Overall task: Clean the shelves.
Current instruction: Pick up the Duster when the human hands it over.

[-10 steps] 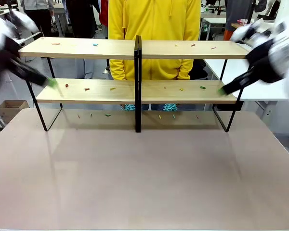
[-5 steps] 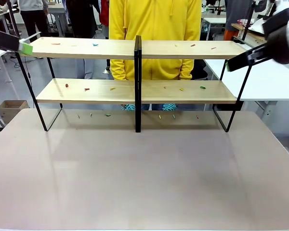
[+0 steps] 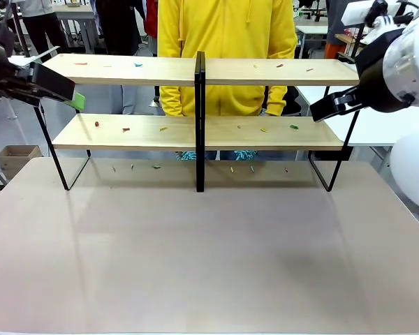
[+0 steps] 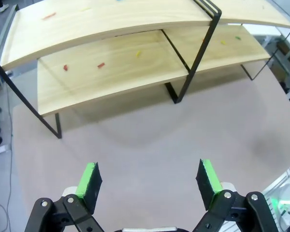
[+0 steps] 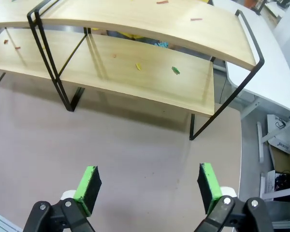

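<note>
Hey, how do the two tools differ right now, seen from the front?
The left tool points in from the left end of the shelves, the right tool from the right end. The left tool shows green at its tip; the right tool looks dark. Both are open and empty.

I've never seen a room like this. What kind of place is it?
Probably a robot lab or workshop. A robot's left gripper and right gripper, both open, face wooden shelves on a beige table. A person in yellow stands behind, with white tables beyond.
</note>
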Controlling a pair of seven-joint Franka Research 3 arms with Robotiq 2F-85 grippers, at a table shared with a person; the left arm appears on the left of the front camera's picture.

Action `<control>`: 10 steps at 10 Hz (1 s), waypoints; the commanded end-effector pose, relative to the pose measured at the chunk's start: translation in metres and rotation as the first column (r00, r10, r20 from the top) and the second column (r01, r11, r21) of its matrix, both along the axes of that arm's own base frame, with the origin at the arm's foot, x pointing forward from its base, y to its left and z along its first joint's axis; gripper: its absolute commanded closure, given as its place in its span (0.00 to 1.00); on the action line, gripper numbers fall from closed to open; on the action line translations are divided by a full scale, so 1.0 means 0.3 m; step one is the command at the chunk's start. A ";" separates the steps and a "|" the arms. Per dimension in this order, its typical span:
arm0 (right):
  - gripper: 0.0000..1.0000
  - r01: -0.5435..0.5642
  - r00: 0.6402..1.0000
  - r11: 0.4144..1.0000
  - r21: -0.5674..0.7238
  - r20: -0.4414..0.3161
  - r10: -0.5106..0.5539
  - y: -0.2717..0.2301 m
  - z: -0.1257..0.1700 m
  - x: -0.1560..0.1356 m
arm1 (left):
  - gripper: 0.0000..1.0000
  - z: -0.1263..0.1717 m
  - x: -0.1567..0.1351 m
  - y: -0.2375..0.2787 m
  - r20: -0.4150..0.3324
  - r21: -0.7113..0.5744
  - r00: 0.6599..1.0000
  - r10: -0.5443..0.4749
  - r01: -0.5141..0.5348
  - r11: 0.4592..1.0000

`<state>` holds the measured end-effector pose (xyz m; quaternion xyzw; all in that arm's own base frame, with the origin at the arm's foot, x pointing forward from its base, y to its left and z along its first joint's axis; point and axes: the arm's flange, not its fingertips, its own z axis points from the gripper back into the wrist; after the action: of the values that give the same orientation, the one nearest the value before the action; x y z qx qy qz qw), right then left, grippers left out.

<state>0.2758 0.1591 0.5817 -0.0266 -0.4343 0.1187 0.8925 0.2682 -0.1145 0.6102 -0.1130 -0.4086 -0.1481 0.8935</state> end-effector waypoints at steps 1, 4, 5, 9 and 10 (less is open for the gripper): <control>0.00 0.020 1.000 1.000 0.010 -0.004 -0.020 -0.021 0.021 0.038 | 0.00 -0.218 -0.116 0.059 0.004 -0.038 1.000 0.003 -0.003 0.999; 0.00 0.015 0.999 1.000 0.008 -0.029 -0.015 -0.019 0.008 0.062 | 0.00 -0.206 -0.156 0.078 0.197 -0.082 0.980 0.034 -0.018 0.996; 0.00 0.012 0.999 1.000 0.005 -0.031 -0.012 -0.013 0.005 0.068 | 0.00 -0.207 -0.163 0.091 0.207 -0.085 0.978 0.022 -0.005 0.996; 0.00 0.020 0.999 1.000 0.006 -0.042 -0.019 -0.007 -0.003 0.076 | 0.00 -0.220 -0.155 0.088 0.226 -0.077 0.974 0.005 0.013 0.997; 0.00 0.022 0.999 1.000 0.010 -0.048 -0.022 -0.006 -0.006 0.079 | 0.00 -0.223 -0.142 0.086 0.210 -0.070 0.978 0.000 0.015 0.997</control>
<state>0.2958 0.1546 0.5763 -0.0198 -0.4134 0.1138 0.9032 0.2649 -0.1100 0.6428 -0.1322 -0.5035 -0.1385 0.8425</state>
